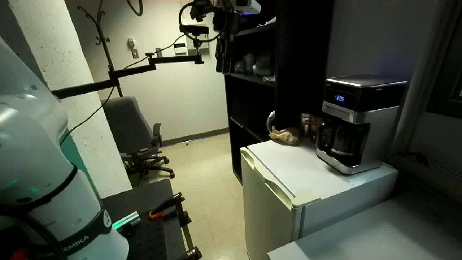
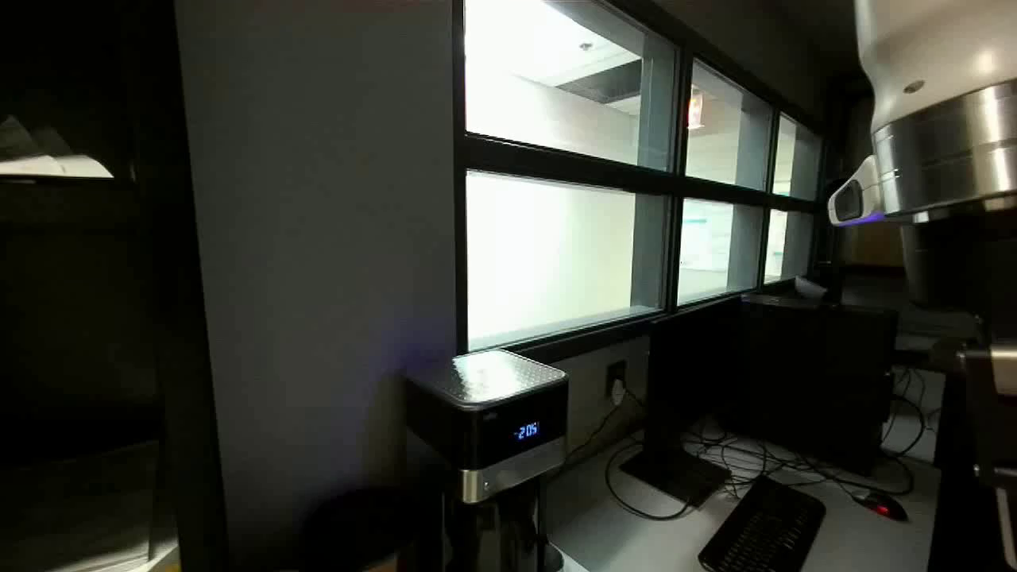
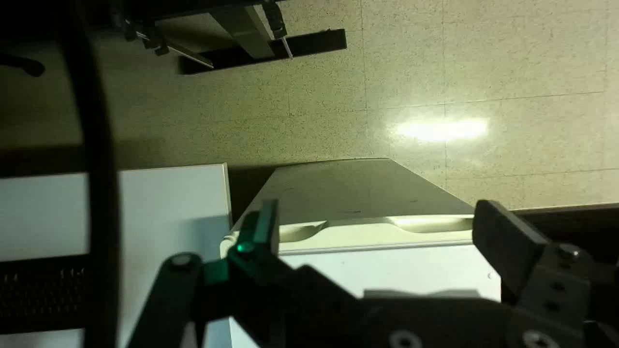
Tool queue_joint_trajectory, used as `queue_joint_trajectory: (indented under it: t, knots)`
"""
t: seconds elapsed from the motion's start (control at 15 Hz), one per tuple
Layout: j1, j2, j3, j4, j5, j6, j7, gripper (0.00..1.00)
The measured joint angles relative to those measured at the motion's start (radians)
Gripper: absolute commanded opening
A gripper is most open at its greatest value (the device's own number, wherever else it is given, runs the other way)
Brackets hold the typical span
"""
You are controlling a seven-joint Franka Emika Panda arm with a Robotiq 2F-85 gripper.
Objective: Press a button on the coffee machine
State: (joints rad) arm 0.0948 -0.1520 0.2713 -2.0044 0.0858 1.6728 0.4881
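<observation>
The coffee machine (image 1: 382,135) is silver and black and stands upright on the white fridge (image 1: 276,213). Its upper front panel shows a lit blue clock, with a glass carafe below. It also shows in an exterior view (image 2: 485,425), its lower part cut off by the frame. My gripper (image 1: 224,59) hangs high, pointing down, well apart from the machine and in front of the dark shelf in the other exterior view. In the wrist view the gripper (image 3: 378,216) has its fingers wide apart with nothing between them, above the fridge's front top edge. The machine is out of the wrist view.
A crumpled brown bag (image 1: 285,136) and cans (image 1: 306,124) sit behind the machine on the fridge. A black shelf (image 1: 252,104) stands beside the fridge. A white desk (image 2: 628,520) with monitor, keyboard (image 2: 763,528) and cables adjoins it. A black camera arm (image 1: 137,68) extends near the gripper.
</observation>
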Motion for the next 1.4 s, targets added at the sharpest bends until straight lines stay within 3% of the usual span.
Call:
queue_joint_trajectory:
  t: [0.67, 0.93, 1.0, 1.13, 1.4]
  knots:
    - [0.001, 0.000, -0.002, 0.001, -0.002, 0.000, 0.000, 1.00]
    - [0.001, 0.025, -0.016, 0.002, -0.055, 0.008, 0.000, 1.00]
    - [0.001, 0.039, -0.019, 0.002, -0.080, 0.015, -0.001, 0.75]
    - [0.001, 0.070, -0.025, 0.002, -0.126, 0.050, -0.001, 0.66]
    - [0.005, 0.135, -0.034, 0.001, -0.258, 0.155, -0.002, 0.36]
